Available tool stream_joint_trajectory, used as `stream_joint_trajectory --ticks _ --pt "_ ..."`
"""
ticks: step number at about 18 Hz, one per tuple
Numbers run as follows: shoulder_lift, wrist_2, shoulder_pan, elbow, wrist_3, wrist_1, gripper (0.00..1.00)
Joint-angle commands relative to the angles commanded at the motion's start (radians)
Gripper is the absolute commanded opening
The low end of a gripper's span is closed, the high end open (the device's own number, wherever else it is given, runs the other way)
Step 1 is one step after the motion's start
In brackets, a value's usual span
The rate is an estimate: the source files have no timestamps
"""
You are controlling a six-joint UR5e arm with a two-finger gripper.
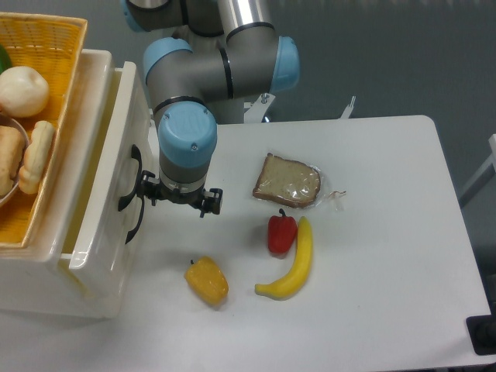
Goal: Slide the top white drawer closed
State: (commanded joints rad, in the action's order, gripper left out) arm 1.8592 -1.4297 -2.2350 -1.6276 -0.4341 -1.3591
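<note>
The top white drawer [107, 198] stands almost fully in, with only a narrow strip of its inside showing beside the cabinet top. Its front panel carries a black curved handle [128, 182]. My gripper [177, 198] points down right beside that front panel, its left side against or very near the handle. My fingertips show below the wrist, and the gap between the fingers is wide open.
A yellow wicker basket [58, 46] of food sits on the cabinet at the left. The lower drawer's black handle [136, 225] shows below. On the table lie a yellow pepper [207, 281], a red pepper [282, 232], a banana [293, 263] and bagged bread [287, 180].
</note>
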Motion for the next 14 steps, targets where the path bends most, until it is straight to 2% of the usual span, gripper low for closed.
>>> stream_joint_trajectory --ticks 10,14 --pt "0.003 -0.003 0.015 -0.003 0.002 -0.002 1.00" --pt "-0.002 -0.011 -0.038 0.006 -0.009 0.000 1.00"
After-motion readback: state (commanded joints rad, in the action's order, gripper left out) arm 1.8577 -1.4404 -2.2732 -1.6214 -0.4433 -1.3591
